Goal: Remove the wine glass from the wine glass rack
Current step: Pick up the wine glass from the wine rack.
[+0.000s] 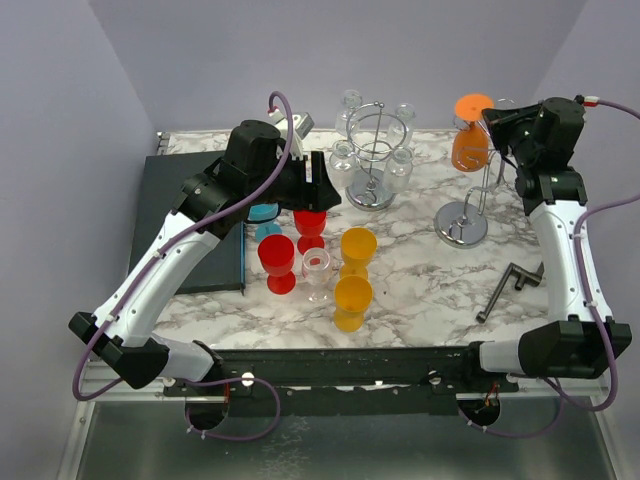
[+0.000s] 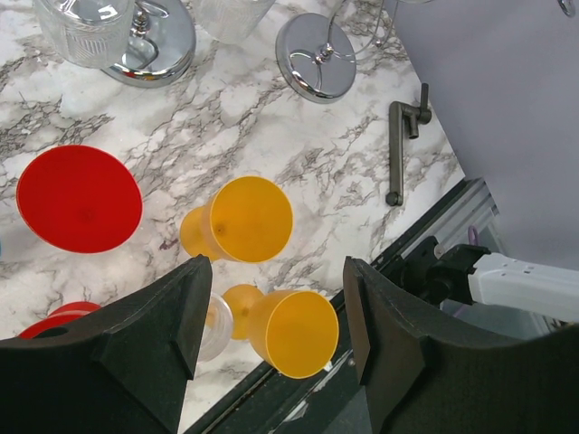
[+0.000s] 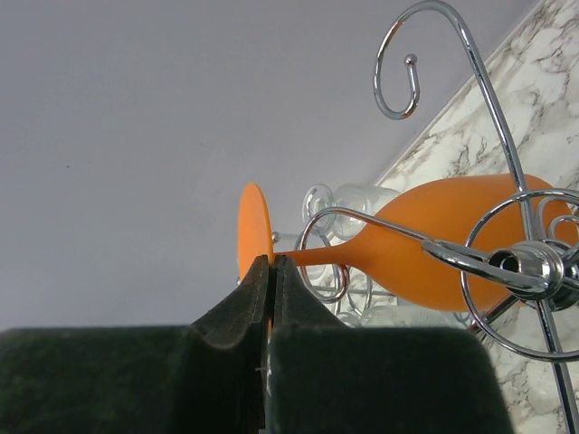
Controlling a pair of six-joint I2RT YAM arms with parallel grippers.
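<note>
An orange wine glass hangs bowl-down on the chrome wine glass rack at the back right. In the right wrist view its stem passes through a wire loop of the rack, and the bowl lies beyond it. My right gripper is shut on the edge of the glass's round foot; from above, that gripper sits just right of the foot. My left gripper hangs open over the cups at centre left, holding nothing.
A second chrome rack with clear glasses stands at the back centre. Red cups, yellow cups, a clear glass and a blue cup stand mid-table. A dark mat lies left, a grey handle right.
</note>
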